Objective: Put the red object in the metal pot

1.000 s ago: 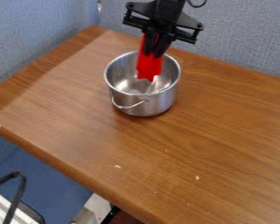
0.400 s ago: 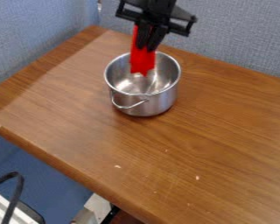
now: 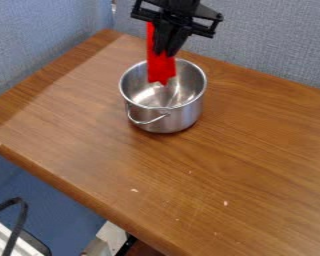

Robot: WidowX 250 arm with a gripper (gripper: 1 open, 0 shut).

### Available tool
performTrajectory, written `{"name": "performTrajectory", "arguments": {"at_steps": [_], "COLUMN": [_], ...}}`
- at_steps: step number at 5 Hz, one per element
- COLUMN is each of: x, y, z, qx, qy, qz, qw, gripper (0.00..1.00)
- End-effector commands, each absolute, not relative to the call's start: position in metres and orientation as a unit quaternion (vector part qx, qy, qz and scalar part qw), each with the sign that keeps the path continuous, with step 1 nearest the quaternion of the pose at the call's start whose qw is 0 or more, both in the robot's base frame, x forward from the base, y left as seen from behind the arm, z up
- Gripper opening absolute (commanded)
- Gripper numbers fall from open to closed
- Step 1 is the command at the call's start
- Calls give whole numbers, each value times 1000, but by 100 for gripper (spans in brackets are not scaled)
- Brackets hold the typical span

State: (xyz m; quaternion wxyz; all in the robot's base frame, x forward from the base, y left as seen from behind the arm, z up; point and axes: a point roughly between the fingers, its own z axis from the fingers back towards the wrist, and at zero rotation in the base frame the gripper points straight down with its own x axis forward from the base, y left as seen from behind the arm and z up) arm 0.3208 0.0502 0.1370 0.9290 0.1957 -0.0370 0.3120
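One cam view, looking down at a wooden table (image 3: 190,170) w/ a blue wall behind at approx 11 o'clock.

The metal pot (image 3: 163,98) sits upright on the table toward 12 o'clock of the frame, round, shiny, straight sides. Its wire bail handle (image 3: 148,118) hangs down the outer wall at approx 7 o'clock of the pot, resting against the side. Inside of the pot is bare steel w/ reflections.

The gripper (image 3: 164,35), black, is above the pot's far rim at 12 o'clock, pointing steeply down. Its fingers are clamped together on the top end of the red object (image 3: 162,62); the upper part shows to the left of the fingers.

The red object hangs near vertical from the gripper, tilted a little. Its lower end dips below the pot's rim line as seen from this cam, toward the back of the pot at approx 12 o'clock of the opening. Can't tell whether the tip touches the pot floor or wall.

Dark cable (image 3: 13,225) loops at the bottom left, approx 7 o'clock, off the table edge. A few small pale specks lie on the wood nearer the camera, approx 5 o'clock from the pot.
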Motion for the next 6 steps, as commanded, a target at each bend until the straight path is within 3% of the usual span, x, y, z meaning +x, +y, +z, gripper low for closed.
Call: {"name": "performTrajectory", "arguments": {"at_steps": [1, 4, 6], "x": [323, 326, 315], "y": [66, 88, 82], "z": [153, 132, 117], "qx": [207, 219, 207], "qy": [-59, -44, -36], "qz": [350, 392, 383], "qw": [912, 892, 899], "gripper": [0, 0, 0]}}
